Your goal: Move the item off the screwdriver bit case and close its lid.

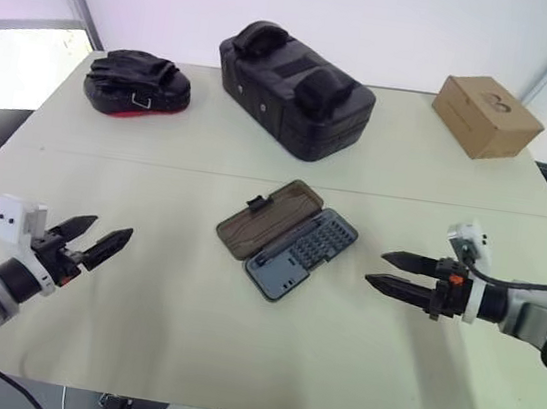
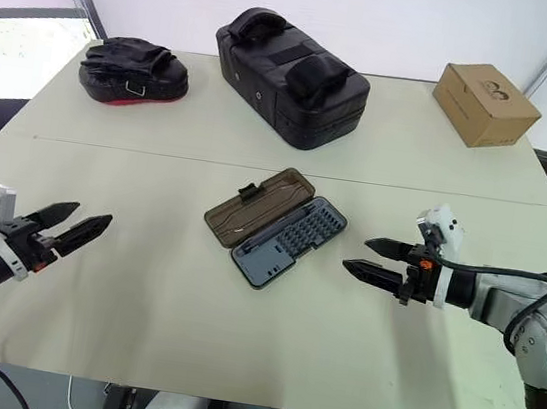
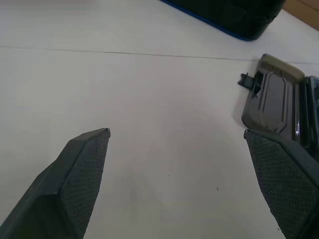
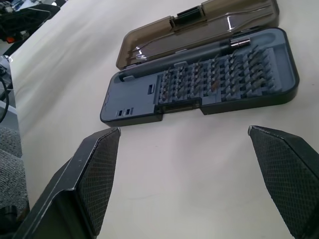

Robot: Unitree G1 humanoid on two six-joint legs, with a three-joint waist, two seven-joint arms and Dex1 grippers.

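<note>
Meanwhile the screwdriver bit case (image 1: 289, 237) lay open on the table (image 1: 187, 324), between the two claws and a little beyond both. Its long axis ran on a diagonal, from the end nearest the robot up and away toward the right claw's side. The lid (image 1: 264, 218) lay flat beside the tray on the left claw's side, its black clasp tab (image 1: 253, 203) sticking out from the outer long edge toward the left. The rows of bits filled the tray's far half, and a driver handle lay along the hinge side.

The left gripper (image 1: 100, 236) hung over bare table well to the left of the case, fingers spread apart and empty, pointing toward the lid. The right gripper (image 1: 386, 270) hovered near the case's right side, tips aimed at the tray, fingers likewise apart and holding nothing.

Beyond the case sat a big black padded bag (image 1: 294, 86), a smaller black pad (image 1: 136, 84) and a cardboard box (image 1: 487, 116).
</note>
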